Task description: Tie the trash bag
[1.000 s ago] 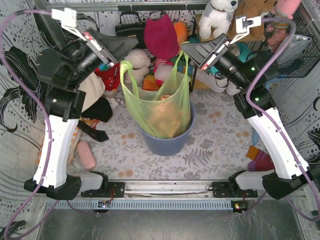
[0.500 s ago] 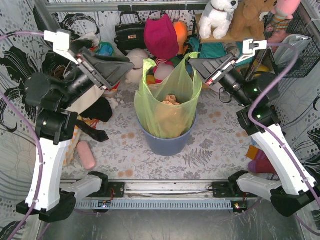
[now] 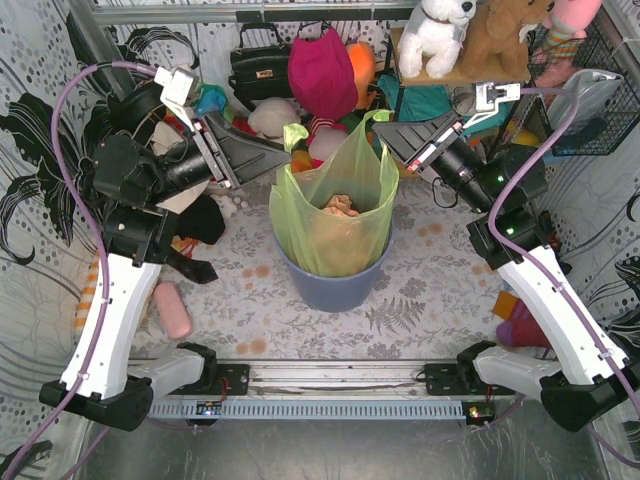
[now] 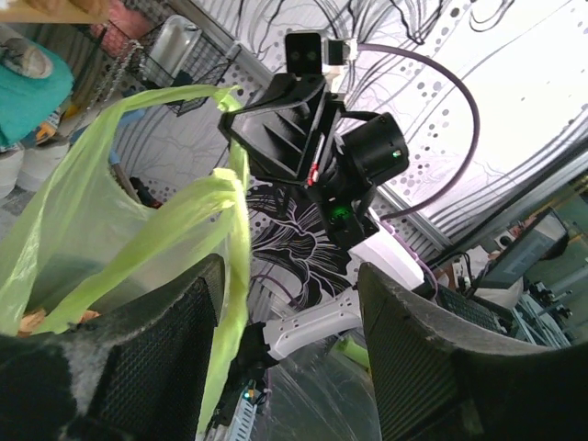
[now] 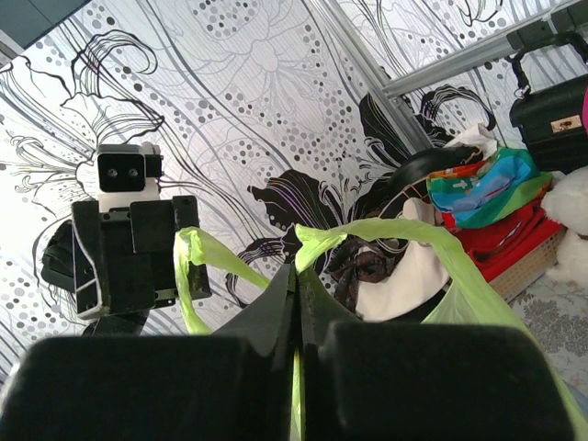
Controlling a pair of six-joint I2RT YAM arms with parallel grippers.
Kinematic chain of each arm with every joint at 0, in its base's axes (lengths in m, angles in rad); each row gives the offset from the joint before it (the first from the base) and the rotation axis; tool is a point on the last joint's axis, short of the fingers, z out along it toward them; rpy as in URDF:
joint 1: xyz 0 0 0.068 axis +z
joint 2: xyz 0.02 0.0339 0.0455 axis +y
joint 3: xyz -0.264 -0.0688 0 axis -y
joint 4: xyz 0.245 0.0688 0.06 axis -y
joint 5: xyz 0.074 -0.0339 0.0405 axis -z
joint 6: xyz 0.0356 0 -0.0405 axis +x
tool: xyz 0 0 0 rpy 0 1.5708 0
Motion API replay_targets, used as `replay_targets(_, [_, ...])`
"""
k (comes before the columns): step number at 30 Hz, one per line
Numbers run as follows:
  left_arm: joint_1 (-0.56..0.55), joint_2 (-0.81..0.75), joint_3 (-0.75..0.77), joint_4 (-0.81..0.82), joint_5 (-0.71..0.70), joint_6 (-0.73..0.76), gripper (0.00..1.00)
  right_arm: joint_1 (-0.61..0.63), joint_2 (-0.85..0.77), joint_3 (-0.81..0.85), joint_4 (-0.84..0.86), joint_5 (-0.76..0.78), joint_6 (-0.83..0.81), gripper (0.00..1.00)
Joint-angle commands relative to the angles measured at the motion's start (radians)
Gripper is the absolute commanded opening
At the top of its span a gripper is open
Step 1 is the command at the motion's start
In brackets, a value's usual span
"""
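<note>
The trash bag (image 3: 330, 215), thin light-green plastic, stands in a round blue bin (image 3: 335, 285) with crumpled brown paper (image 3: 342, 205) showing inside. My right gripper (image 3: 380, 130) is shut on the bag's right handle and holds it up; green plastic (image 5: 386, 230) runs out from between the closed fingers (image 5: 296, 276). My left gripper (image 3: 284, 152) is open just left of the bag's other handle (image 3: 295, 135), which stands loose. In the left wrist view that handle (image 4: 230, 220) hangs against the inner face of the left finger (image 4: 156, 358), and the gripper (image 4: 292, 276) grips nothing.
Behind the bin lie soft toys, a black handbag (image 3: 262, 65) and a big pink plush (image 3: 322, 70). A white plush (image 3: 435, 30) sits on a shelf at the back right, beside a wire basket (image 3: 590, 90). A pink object (image 3: 172, 308) lies near the left arm.
My left gripper has opened and let go of the left handle, then swung right toward it. The bag's mouth has narrowed. The right gripper still holds its handle.
</note>
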Motion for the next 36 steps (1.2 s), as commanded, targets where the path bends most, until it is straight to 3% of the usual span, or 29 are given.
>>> replay_targets(1, [-0.027,0.005,-0.009,0.115,0.031,-0.042,0.68,0.003,-0.01,0.01,0.072,-0.011,0.019,0.0])
replay_targets(7, [-0.134,0.098,-0.011,0.24,0.013,-0.097,0.68,0.004,-0.003,0.009,0.082,-0.019,0.026,0.0])
replay_targets(9, [-0.153,0.12,0.003,0.24,-0.014,-0.088,0.63,0.004,-0.006,0.002,0.084,-0.017,0.022,0.0])
replay_targets(11, [-0.154,0.122,0.016,0.235,-0.052,-0.068,0.46,0.003,-0.013,-0.002,0.082,-0.01,0.015,0.0])
replay_targets(14, [-0.155,0.093,0.106,0.063,-0.185,0.076,0.2,0.003,-0.025,0.001,0.063,0.02,-0.011,0.0])
replay_targets(18, [-0.153,0.041,0.255,-0.217,-0.462,0.283,0.04,0.003,-0.081,0.019,-0.004,0.172,-0.095,0.0])
replay_targets(22, [-0.151,0.001,0.341,-0.328,-0.649,0.38,0.01,0.004,-0.14,0.056,-0.047,0.324,-0.189,0.0])
replay_targets(25, [-0.152,-0.026,0.347,-0.337,-0.702,0.408,0.01,0.003,-0.166,0.059,-0.032,0.357,-0.211,0.0])
replay_targets(29, [-0.152,-0.056,0.267,-0.337,-0.719,0.406,0.01,0.004,-0.189,-0.004,-0.009,0.337,-0.186,0.0])
replay_targets(36, [-0.152,-0.112,0.034,-0.228,-0.597,0.347,0.03,0.004,-0.193,-0.152,0.138,0.21,-0.111,0.0])
